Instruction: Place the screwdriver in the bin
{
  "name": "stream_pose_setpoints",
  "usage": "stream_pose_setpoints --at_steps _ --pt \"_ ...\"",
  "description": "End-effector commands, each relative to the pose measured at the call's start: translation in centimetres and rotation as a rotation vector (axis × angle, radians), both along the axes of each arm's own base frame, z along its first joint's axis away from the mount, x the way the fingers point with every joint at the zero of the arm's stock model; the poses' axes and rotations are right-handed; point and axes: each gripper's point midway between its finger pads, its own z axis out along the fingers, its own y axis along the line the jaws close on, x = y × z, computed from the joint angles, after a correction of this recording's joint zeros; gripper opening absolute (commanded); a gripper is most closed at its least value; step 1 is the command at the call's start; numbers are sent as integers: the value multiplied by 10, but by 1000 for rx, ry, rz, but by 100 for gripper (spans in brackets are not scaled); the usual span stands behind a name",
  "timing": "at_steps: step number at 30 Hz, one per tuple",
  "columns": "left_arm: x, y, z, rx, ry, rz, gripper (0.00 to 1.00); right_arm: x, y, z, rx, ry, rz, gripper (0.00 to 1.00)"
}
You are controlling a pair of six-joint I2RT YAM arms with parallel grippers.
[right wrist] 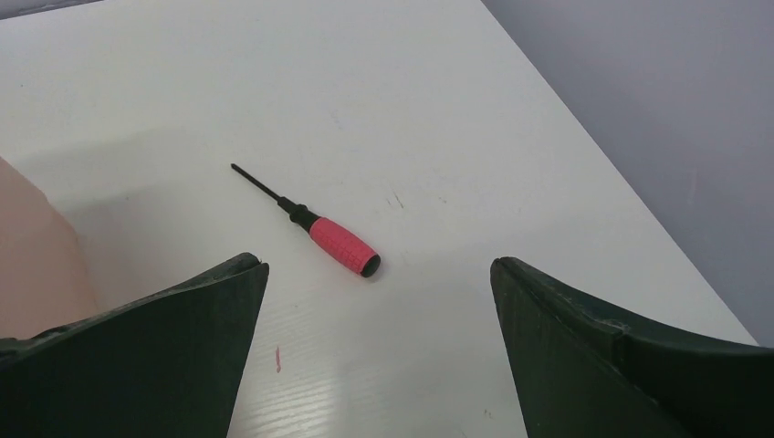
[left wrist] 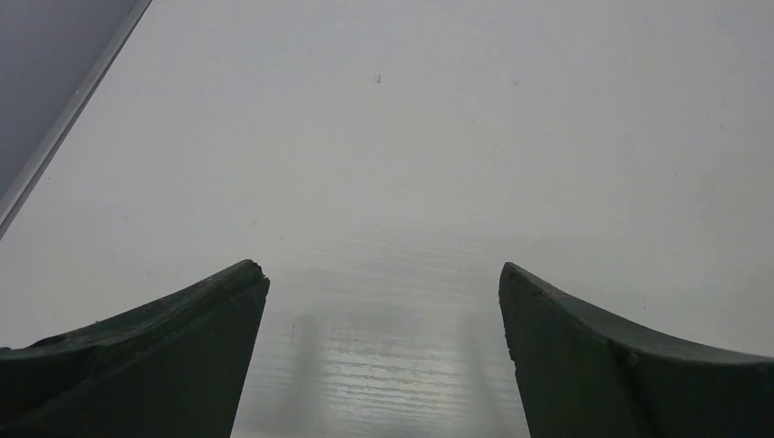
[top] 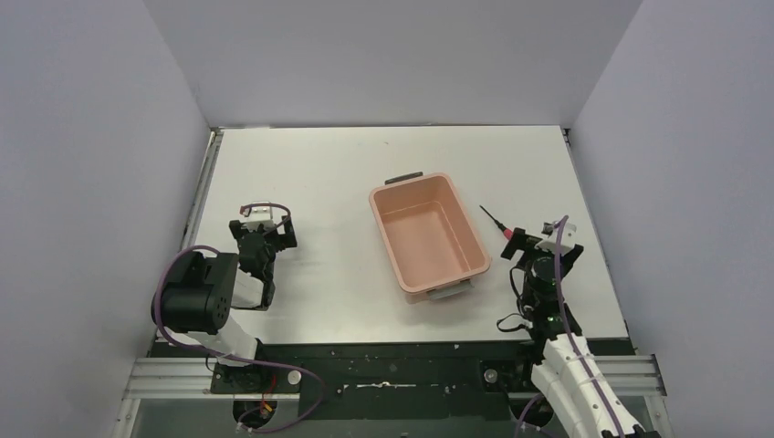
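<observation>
The screwdriver, with a thin black shaft and a red-pink handle, lies flat on the white table just right of the bin. The bin is a salmon-pink tub, empty, standing mid-table. In the right wrist view the screwdriver lies just ahead of my right gripper, its handle end towards the fingers and its tip pointing away to the left. My right gripper is open and empty, close above the table. My left gripper is open and empty, left of the bin, over bare table.
The bin's salmon wall shows at the left edge of the right wrist view. The table's right edge and the grey side wall run close on the right. A small red mark is on the table near my right fingers.
</observation>
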Motion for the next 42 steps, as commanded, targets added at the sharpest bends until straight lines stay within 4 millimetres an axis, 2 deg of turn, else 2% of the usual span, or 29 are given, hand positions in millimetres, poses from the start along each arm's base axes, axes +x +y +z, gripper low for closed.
stream_pose_setpoints --at_steps 1,3,6,8,11,14,16,19,24,28,32,35,39,42 --pt "5 -2 12 4 -42 -13 97 18 -6 60 -18 -80 -45 100" --pt "5 -2 12 3 -42 -13 97 32 -8 93 -31 -57 -56 100" --pt "5 -2 13 3 -43 -13 97 56 -8 116 -76 128 -29 100" --pt "5 -2 12 3 -42 -12 97 78 -4 123 -101 273 52 100" --pt "5 -2 13 3 -44 -13 97 103 8 121 -128 481 209 100" --pt "5 -2 12 3 -42 -14 97 112 13 100 -165 687 312 100" --pt "5 -2 13 4 -43 -14 97 119 12 75 -185 796 349 100" --pt "5 -2 12 4 -43 -13 97 125 14 40 -166 897 417 99" --pt "5 -2 12 4 -42 -13 97 133 17 -21 -153 1015 486 93" --pt "5 -2 12 4 -42 -13 97 125 16 -69 -128 1119 489 90" --pt "5 -2 12 3 -43 -13 97 109 2 -105 -68 1204 444 84" --pt "5 -2 12 4 -42 -13 97 101 -1 -120 -35 1233 431 73" --pt "5 -2 12 4 -42 -13 97 99 -4 -128 -39 1241 416 31" --pt "5 -2 12 4 -42 -13 97 106 -7 -118 -54 1222 399 2"
